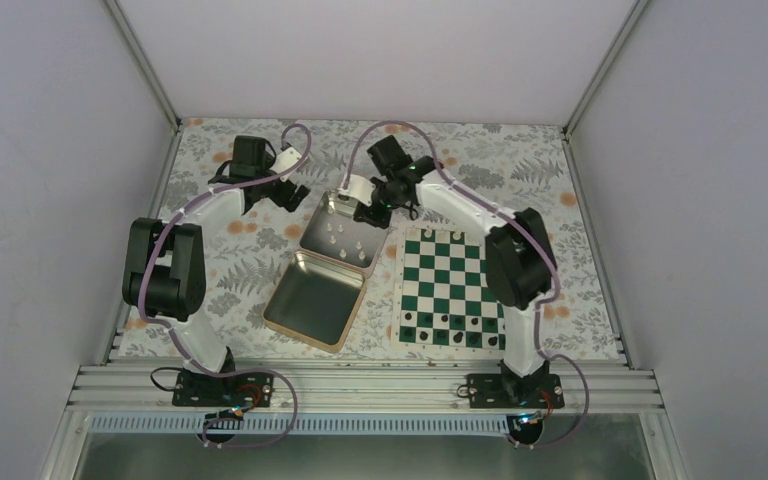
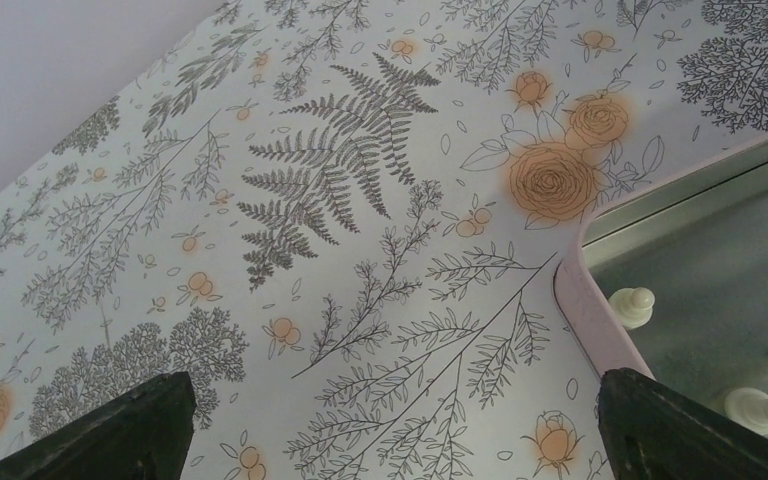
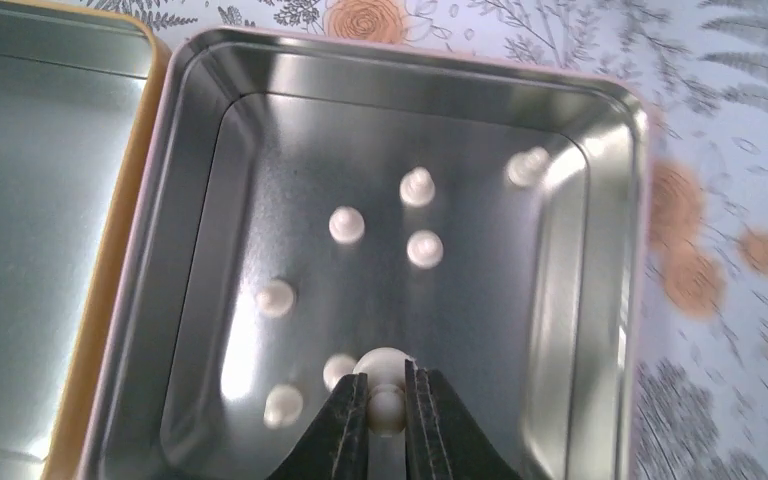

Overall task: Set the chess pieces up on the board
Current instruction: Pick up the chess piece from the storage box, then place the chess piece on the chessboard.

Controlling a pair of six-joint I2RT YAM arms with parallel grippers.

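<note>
Floral-clothed table [image 1: 250, 250]: right fingers [image 3: 345, 432] clamp a cream piece [image 3: 385, 388] among others [image 3: 346, 224] in tin [image 3: 582, 300]; left fingers [image 2: 110, 430] apart.

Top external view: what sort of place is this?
Probably a lab robot test cell: plain white walls in aluminium framing, left arm and right arm bolted to a rail, a floral-covered table staged with a chessboard.
</note>
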